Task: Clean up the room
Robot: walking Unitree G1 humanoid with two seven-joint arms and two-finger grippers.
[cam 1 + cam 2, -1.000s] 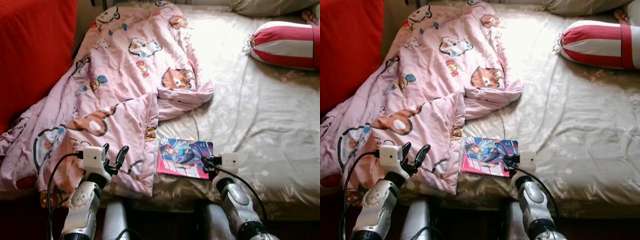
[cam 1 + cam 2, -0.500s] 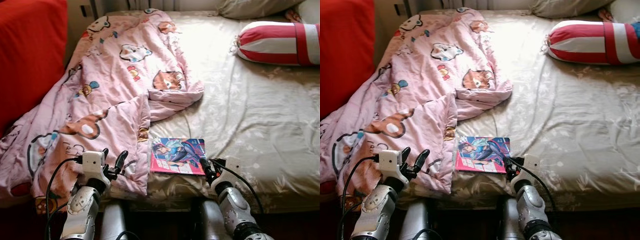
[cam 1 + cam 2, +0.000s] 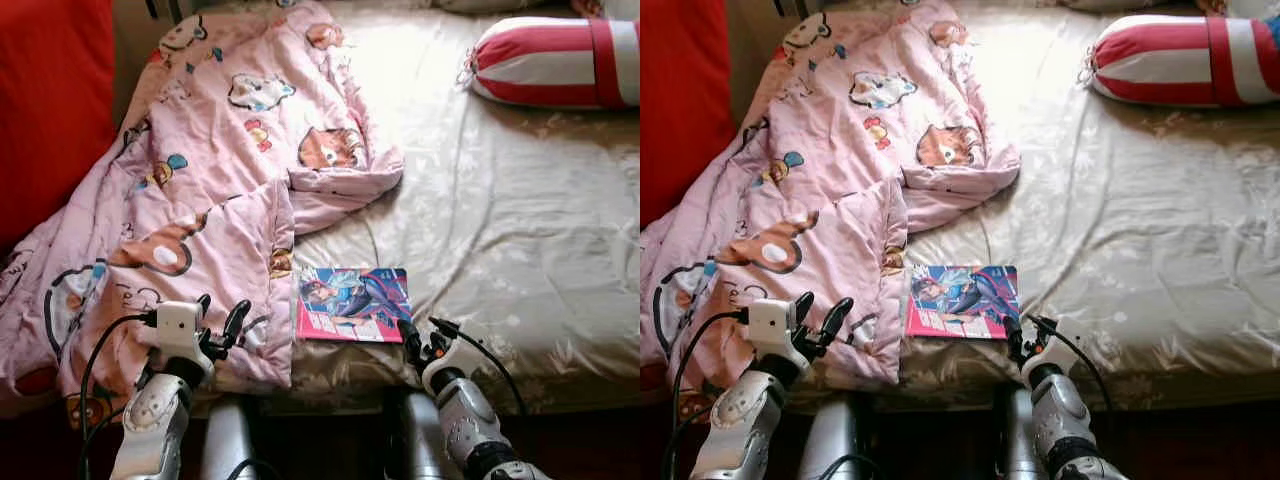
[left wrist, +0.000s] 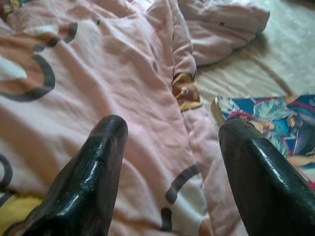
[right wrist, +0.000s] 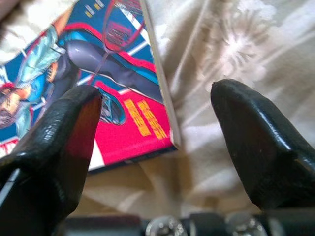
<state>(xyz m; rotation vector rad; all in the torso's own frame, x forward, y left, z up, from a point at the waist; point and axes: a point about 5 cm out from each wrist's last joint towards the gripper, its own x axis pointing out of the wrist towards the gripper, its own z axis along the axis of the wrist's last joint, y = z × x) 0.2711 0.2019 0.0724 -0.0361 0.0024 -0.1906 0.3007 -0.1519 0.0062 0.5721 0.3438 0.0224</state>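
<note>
While the right gripper (image 5: pixel 157 162) sits spread wide at the near corner of the comic book (image 3: pixel 353 303), one black finger (image 5: pixel 54 147) hangs over the pink-and-blue cover and the other over the bedsheet (image 3: pixel 520 230), so it's straddling the book's edge with nothing actually clamped. That book lies flat on the beige floral sheet near the foot of the bed, just beside the hem of the pink cartoon-bear blanket (image 3: pixel 210 190). Over on the other side, the left gripper (image 3: pixel 220 322) is also gaping, holding nothing, hovering above the rumpled blanket. Farther up there's a red-and-white striped bolster pillow (image 3: pixel 555 60), well apart from the book.
</note>
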